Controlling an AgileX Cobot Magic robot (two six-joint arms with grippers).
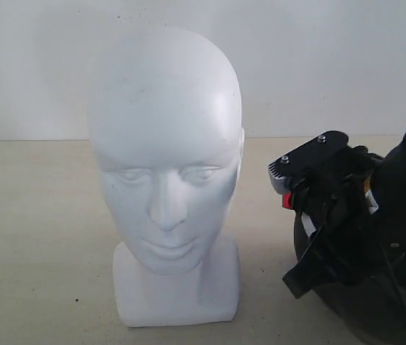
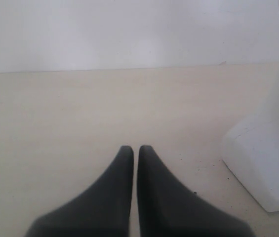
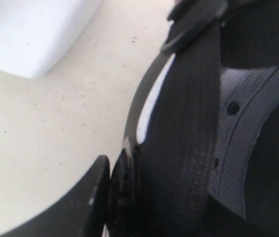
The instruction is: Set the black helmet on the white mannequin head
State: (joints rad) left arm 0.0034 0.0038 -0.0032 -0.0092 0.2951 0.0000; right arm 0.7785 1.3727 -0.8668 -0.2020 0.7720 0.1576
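The white mannequin head (image 1: 165,172) stands upright on its block base, facing the exterior camera. Its base (image 2: 262,158) also shows in the left wrist view. The black helmet (image 1: 382,302) sits low at the right edge, beside the head and apart from it. In the right wrist view its rim and woven strap (image 3: 183,128) fill the middle and right of the frame, with grey mesh lining (image 3: 243,123) inside. My right gripper (image 3: 129,182) is shut on the helmet's rim. One finger (image 3: 87,197) presses the outside and the other is hidden inside. My left gripper (image 2: 135,148) is shut on nothing, well above the table.
A beige speckled tabletop (image 1: 37,237) runs back to a plain white wall (image 1: 332,65). The right arm's black wrist bracket (image 1: 310,154) stands close to the mannequin's left side. The mannequin's base corner (image 3: 30,39) lies near the helmet.
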